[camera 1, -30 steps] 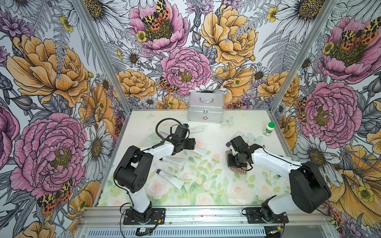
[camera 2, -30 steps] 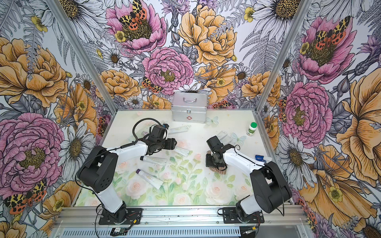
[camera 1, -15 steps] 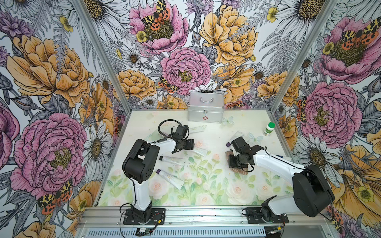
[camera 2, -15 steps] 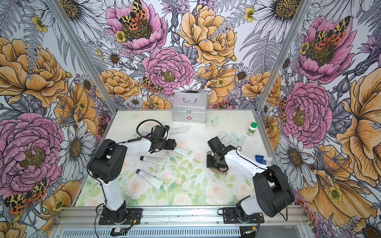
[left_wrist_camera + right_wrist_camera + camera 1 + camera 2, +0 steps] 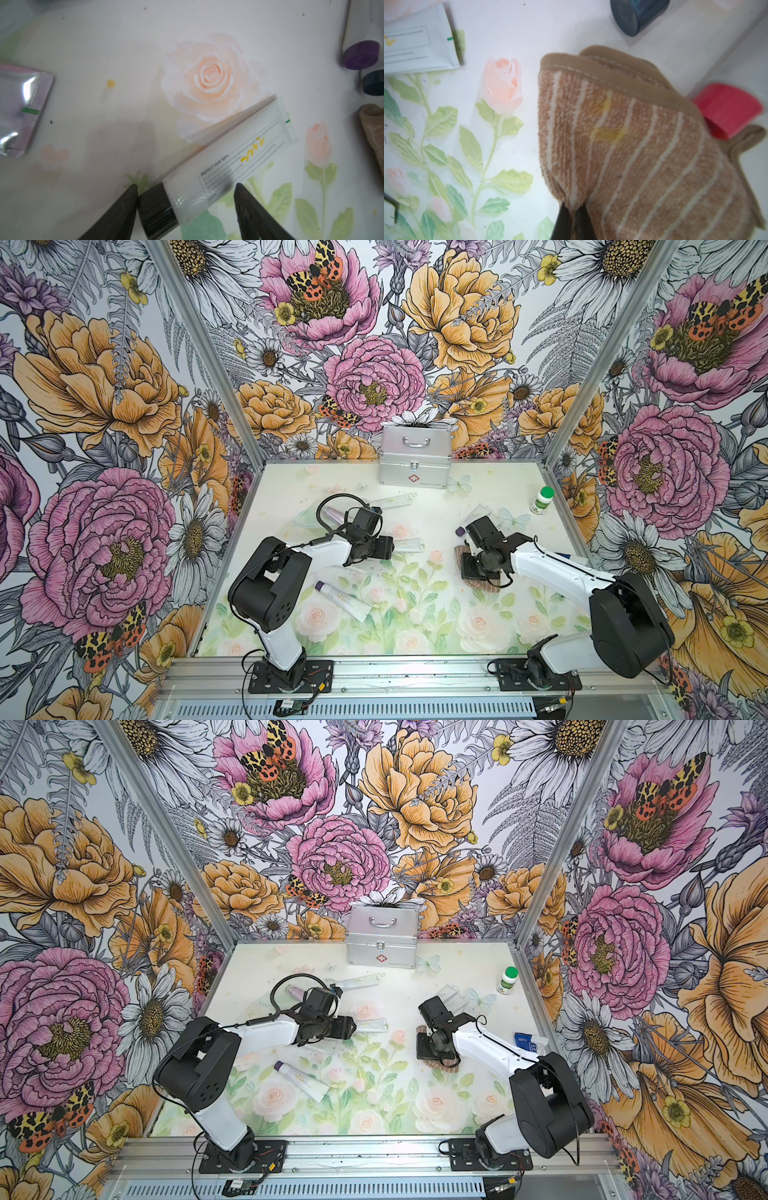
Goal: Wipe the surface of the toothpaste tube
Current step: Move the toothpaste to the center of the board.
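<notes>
Left wrist: toothpaste tube cap end lies inside released left claw; right claw clenched on striped cloth

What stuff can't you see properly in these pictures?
- Small print on the toothpaste tube: blurred in the left wrist view.
- Right gripper: tips buried in the striped cloth, right wrist view.
- Red cap: partly behind the cloth, same view.
- Blue cap: cut off by that picture's edge.
</notes>
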`<action>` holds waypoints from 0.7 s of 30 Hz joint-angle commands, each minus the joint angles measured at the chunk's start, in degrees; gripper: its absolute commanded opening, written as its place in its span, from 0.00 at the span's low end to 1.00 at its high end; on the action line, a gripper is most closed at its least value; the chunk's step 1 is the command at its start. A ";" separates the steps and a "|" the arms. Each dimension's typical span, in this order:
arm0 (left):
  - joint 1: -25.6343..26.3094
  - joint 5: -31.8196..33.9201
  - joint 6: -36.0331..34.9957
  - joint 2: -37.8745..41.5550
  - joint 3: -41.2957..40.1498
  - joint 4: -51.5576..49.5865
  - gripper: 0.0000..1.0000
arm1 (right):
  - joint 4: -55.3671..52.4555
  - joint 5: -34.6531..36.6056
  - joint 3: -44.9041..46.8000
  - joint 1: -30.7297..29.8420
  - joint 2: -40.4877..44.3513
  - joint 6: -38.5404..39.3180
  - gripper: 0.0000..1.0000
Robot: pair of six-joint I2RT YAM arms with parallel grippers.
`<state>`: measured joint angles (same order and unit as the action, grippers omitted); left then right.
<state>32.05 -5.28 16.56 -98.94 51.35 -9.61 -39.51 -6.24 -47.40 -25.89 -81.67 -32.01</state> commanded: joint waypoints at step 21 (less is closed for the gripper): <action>10.57 9.29 -1.04 -1.79 -0.13 -0.28 0.33 | 0.22 0.63 0.75 0.40 1.43 0.52 0.00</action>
<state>41.65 2.37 16.25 -99.61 50.61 -9.19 -39.64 -6.22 -47.03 -25.89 -80.75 -32.01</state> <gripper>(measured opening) 0.340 0.067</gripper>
